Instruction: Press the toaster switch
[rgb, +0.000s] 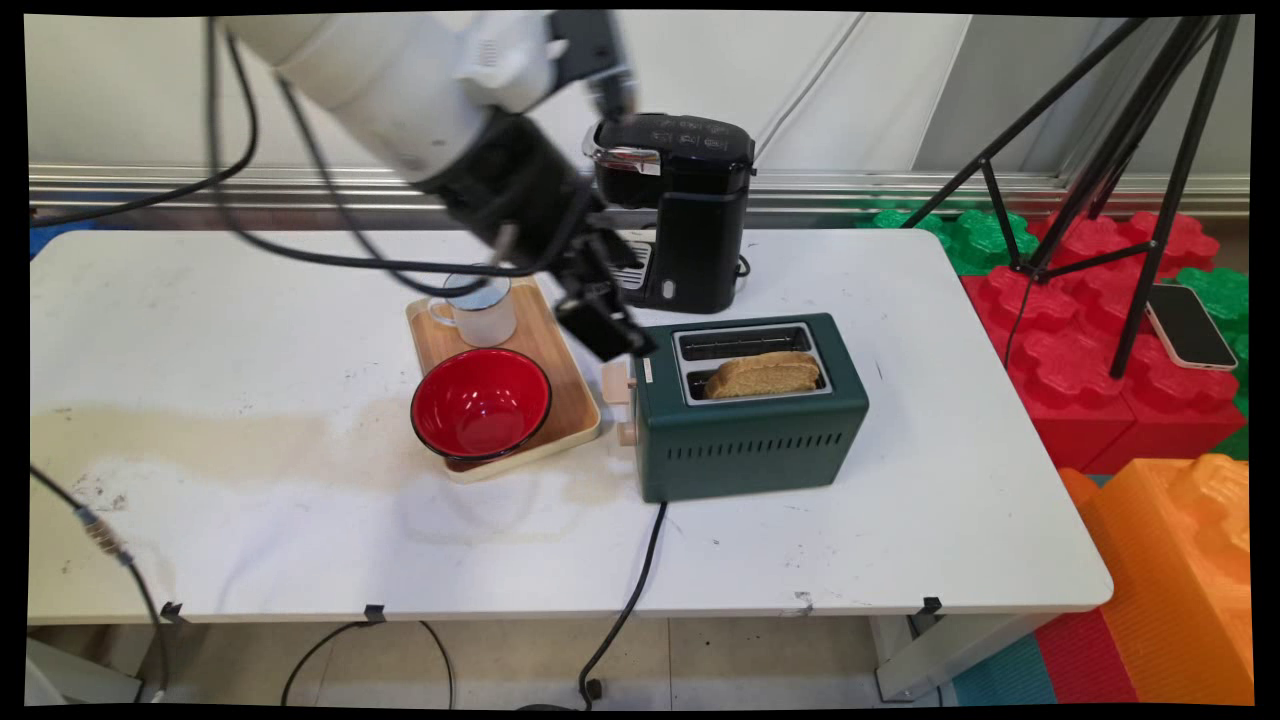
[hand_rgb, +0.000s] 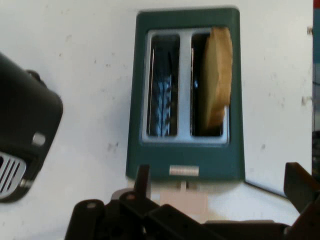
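The tool (rgb: 600, 320) hangs open and empty above the green toaster's (rgb: 750, 440) lever end; a bread slice (rgb: 763, 374) stands in the near slot.

Green toaster (rgb: 750, 440); red bowl (rgb: 480, 403); black claw (rgb: 600, 325)

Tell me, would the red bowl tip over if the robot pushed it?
Probably not: the red bowl looks wide and low, sitting upright. It might slide on the smooth wooden tray instead. It looks empty, so likely light.
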